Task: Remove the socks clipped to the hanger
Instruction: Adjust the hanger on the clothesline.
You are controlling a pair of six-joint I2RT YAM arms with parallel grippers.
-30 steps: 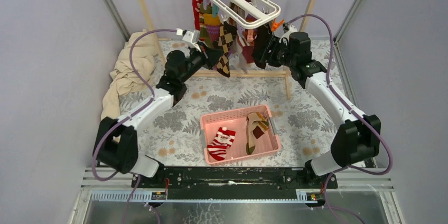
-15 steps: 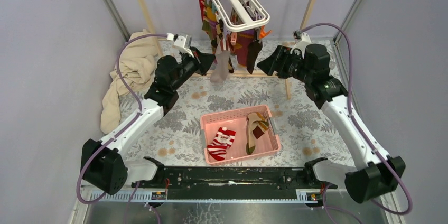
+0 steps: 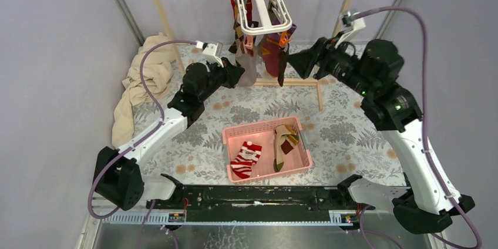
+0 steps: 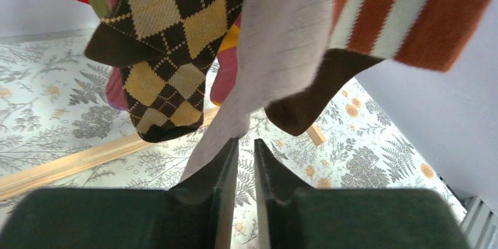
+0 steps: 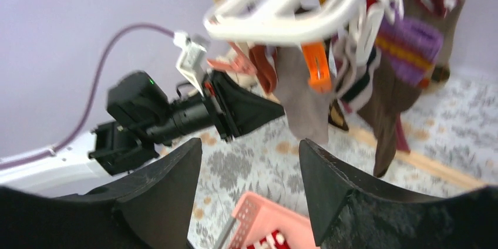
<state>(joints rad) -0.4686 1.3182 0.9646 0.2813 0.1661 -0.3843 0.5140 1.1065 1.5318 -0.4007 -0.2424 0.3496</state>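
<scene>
On the left, the left gripper (image 3: 237,76) is at the toe of a pale grey sock (image 3: 249,73). In the left wrist view its jaws stand only a narrow slit apart and nothing is between them. The toe passes beside one finger (image 4: 220,167), so the sock is not held.

In the middle, the socks (image 3: 267,49) hang close together from the clips of the white hanger (image 3: 262,23), high over the table. Two more lie in the pink basket (image 3: 230,138).

On the right, the right gripper (image 3: 295,63) is wide open and empty, near the hanger's end.

To do this step well, I think the left jaws should open more and take the pale sock higher, above the toe. The pull should then go straight down. The hanger turns easily on its hook, so the right gripper could steady it.
</scene>
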